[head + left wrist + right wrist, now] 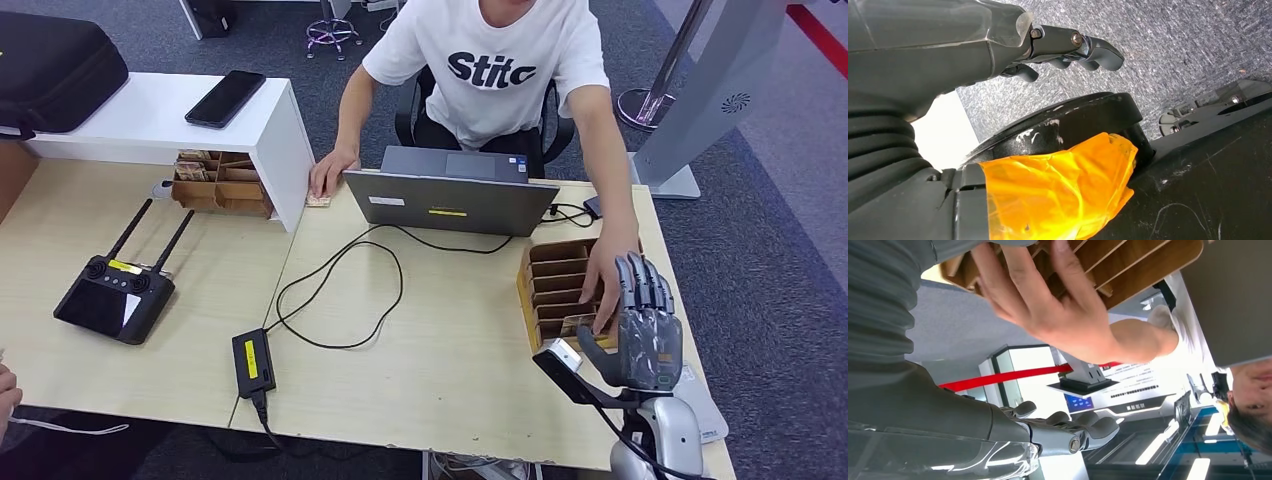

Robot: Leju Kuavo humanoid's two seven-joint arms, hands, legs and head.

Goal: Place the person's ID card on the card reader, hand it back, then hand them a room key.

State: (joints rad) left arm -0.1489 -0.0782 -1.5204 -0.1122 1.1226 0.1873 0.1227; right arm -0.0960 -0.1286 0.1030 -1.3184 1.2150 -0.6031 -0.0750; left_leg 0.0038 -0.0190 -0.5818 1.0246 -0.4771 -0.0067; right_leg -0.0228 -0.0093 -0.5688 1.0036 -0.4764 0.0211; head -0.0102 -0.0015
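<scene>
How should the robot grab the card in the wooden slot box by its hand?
Judging by the head view, pinch the card's top edge where it sticks up from the nearest slot of the wooden box, coming from above. The person's hand rests there, so the right hand should wait.

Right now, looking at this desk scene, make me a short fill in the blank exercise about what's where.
1. The person's hand rests on the wooden slotted ____ beside the right hand.
2. The phone lies on the ____ shelf.
3. The remote controller has two ____ sticking up.
4. The laptop stands ____ in front of the person.

Missing words: rack; white; antennas; open
</scene>
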